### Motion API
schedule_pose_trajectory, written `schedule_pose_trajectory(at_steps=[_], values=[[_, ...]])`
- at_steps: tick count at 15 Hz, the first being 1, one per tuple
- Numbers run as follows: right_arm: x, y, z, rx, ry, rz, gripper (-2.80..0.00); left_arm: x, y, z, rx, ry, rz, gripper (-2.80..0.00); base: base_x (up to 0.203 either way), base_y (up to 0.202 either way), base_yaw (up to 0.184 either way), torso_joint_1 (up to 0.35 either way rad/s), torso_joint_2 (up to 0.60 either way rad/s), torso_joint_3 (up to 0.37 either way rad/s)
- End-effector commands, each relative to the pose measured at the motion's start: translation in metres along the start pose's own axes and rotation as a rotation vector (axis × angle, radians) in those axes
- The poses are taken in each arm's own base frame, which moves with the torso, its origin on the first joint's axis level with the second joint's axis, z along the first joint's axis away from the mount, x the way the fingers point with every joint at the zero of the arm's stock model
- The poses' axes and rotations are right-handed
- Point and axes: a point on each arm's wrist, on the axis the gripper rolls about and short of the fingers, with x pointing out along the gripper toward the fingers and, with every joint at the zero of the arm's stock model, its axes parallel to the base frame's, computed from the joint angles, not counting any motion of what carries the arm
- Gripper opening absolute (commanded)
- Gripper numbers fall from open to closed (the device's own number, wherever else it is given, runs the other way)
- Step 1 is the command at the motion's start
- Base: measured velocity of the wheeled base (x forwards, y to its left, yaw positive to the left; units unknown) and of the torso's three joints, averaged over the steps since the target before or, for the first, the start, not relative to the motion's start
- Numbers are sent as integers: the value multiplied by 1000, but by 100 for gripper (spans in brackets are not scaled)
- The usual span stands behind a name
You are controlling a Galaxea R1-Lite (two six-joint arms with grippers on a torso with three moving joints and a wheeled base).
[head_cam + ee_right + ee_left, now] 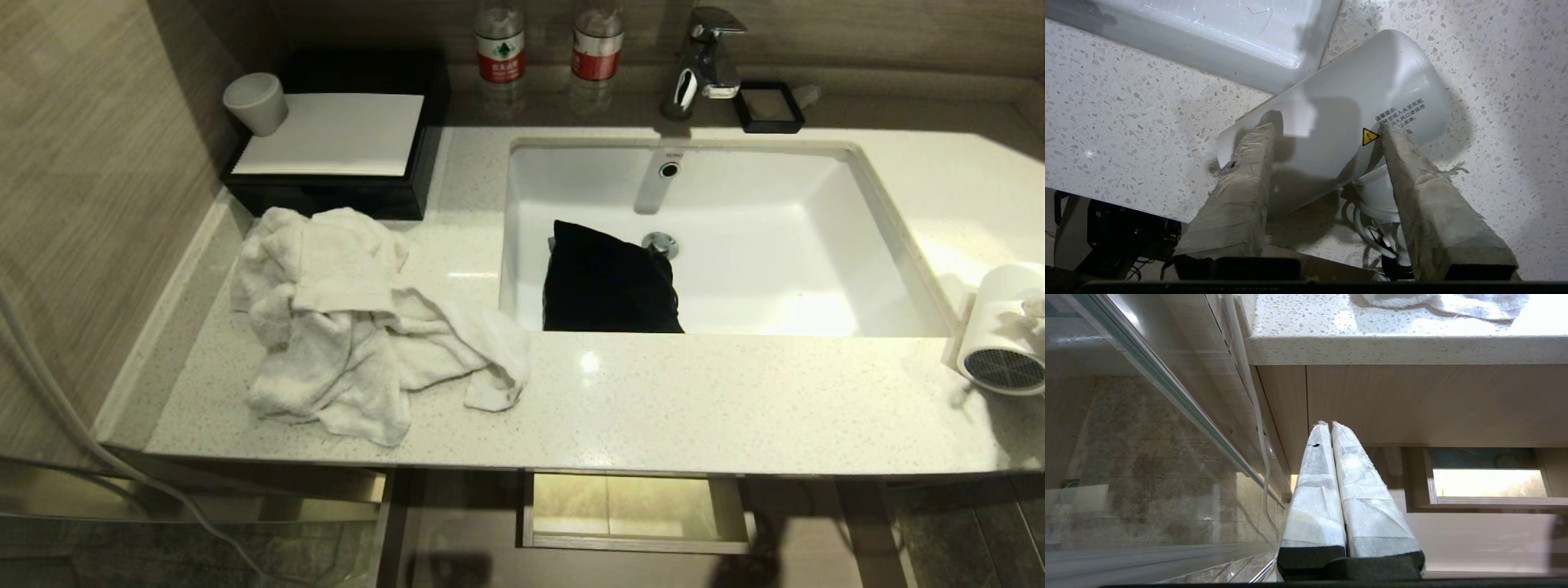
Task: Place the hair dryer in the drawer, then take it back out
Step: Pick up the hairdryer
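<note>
Lying on the speckled countertop [694, 400] at its right end, close to the front edge and just off the front right corner of the sink [816, 310], the hair dryer [1339, 122] is seen with its white barrel between the two tape-wrapped fingers [1241, 192] of the right gripper [1327, 130]. The fingers are spread to either side of the barrel, one tip against its flared end and the other beside the yellow warning label; whether they press on it cannot be told. The bundled pale cord [1372, 228] is glimpsed under the barrel, mostly hidden by it and by the far finger. In the head view the hair dryer is cut off by the picture's right edge, only its dark mesh grille and part of the barrel being shown, and the right gripper itself is hardly made out there. The left gripper [1329, 426] is held low in front of the cabinet, under the countertop's front edge, with its fingers pressed together on nothing. The drawer [637, 510] is pulled out below the front edge, under the sink; only its boxed cut-out and a strip of its wood-grain floor are seen, the rest being covered by the countertop's overhang. A crumpled white towel [359, 327] is spread over the left part, and a black pouch [608, 282] is propped in the sink's front left corner. Bare countertop is left along the front edge between the towel and the hair dryer.
</note>
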Motion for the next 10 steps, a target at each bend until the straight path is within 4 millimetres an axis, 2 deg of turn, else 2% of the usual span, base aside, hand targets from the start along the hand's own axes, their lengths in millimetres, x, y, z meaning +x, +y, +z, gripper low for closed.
schedule_pose_trajectory(at_steps=[1, 4, 10], values=[[-8, 1, 3, -15, -23, -17, 0, 0, 0, 0, 0, 1, 0, -280, 0, 0, 0, 0, 0, 0], [-20, 5, 3, -12, -32, -37, 0, 0, 0, 0, 0, 1, 0, -280, 0, 0, 0, 0, 0, 0], [-33, 3, -13, -29, 78, -19, 0, 0, 0, 0, 0, 0, 0, -280, 0, 0, 0, 0, 0, 0]])
